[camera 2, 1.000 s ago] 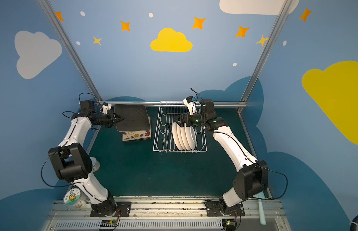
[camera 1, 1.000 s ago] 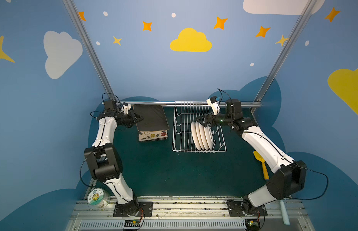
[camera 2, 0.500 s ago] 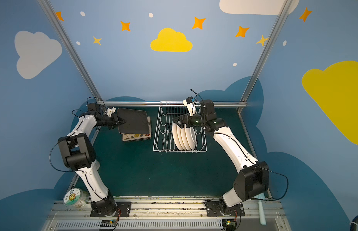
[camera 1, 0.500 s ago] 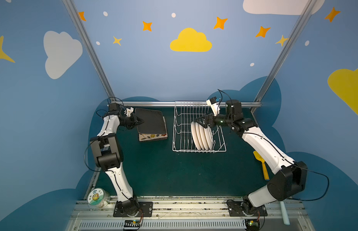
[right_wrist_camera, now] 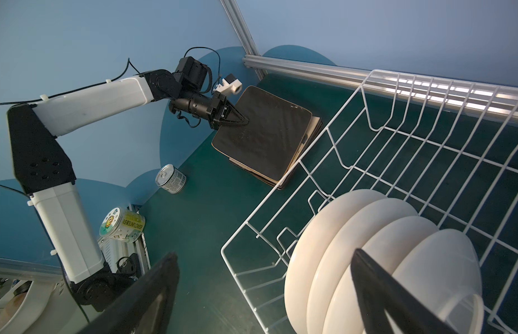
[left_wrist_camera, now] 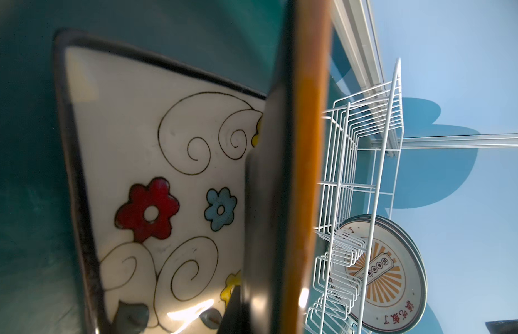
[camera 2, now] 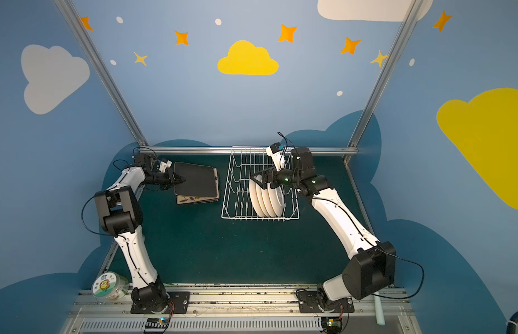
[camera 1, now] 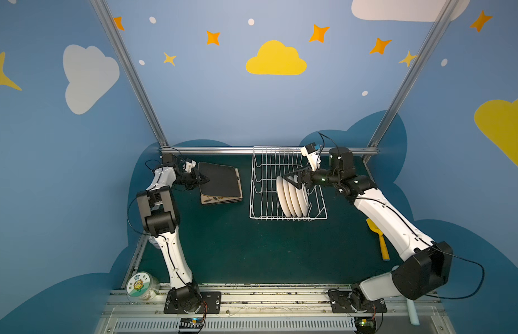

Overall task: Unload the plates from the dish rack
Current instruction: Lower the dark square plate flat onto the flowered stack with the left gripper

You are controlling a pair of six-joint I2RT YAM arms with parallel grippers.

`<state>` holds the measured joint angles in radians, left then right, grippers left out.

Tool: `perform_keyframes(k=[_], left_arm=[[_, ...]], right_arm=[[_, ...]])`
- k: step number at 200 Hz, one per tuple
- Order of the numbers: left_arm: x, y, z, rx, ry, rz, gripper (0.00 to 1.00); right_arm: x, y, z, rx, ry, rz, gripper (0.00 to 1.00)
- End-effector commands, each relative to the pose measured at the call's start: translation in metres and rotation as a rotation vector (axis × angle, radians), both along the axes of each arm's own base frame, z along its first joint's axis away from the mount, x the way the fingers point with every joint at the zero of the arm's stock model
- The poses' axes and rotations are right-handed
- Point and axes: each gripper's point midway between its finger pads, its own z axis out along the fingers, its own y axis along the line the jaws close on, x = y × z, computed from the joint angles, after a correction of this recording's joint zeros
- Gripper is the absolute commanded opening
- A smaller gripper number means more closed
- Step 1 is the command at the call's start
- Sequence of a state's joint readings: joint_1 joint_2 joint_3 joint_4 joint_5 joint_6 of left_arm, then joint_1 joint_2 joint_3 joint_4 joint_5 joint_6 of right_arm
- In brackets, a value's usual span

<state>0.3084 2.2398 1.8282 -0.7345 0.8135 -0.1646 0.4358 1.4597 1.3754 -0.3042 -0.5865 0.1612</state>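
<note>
White round plates [camera 1: 292,195] stand on edge in a row inside the dish rack [camera 1: 281,219], rims up. The right hand [camera 1: 294,180] is just over these rims, jaws wide apart and empty, so it is the nearer one. The left hand [camera 1: 204,181], well apart, is closed on a black-backed square plate [camera 1: 221,180].

It is a staged robot-testing booth: blue walls [camera 1: 208,110] painted with clouds and stars fill the upper frame between aluminium posts [camera 1: 130,75], and a left arm [camera 1: 172,254] and right arm [camera 1: 390,219] stand bolted to a metal rail [camera 1: 266,296] along the bottom, flanking a dish rack [camera 1: 263,188] on green matting [camera 1: 252,248].
</note>
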Motion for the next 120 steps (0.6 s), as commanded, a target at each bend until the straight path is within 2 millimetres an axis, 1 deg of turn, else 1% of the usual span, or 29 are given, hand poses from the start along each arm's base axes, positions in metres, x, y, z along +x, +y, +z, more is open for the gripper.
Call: perform_keyframes(k=[1, 59, 94, 120], left_arm=[[0.009, -0.005, 0.031, -0.073, -0.094, -0.041, 0.03], [0.009, 0.003, 0.006, -0.067, -0.027, -0.037, 0.03], [0.008, 0.001, -0.006, -0.097, 0.004, -0.036, 0.03], [0.004, 0.003, -0.016, -0.076, 0.027, -0.042, 0.03]], right_arm=[[-0.004, 0.001, 0.005, 0.009, -0.008, 0.004, 0.92], [-0.005, 0.001, 0.000, -0.003, -0.002, 0.003, 0.92], [-0.006, 0.001, -0.008, -0.012, 0.013, -0.002, 0.92], [-0.006, 0.002, -0.010, -0.016, 0.015, 0.001, 0.92]])
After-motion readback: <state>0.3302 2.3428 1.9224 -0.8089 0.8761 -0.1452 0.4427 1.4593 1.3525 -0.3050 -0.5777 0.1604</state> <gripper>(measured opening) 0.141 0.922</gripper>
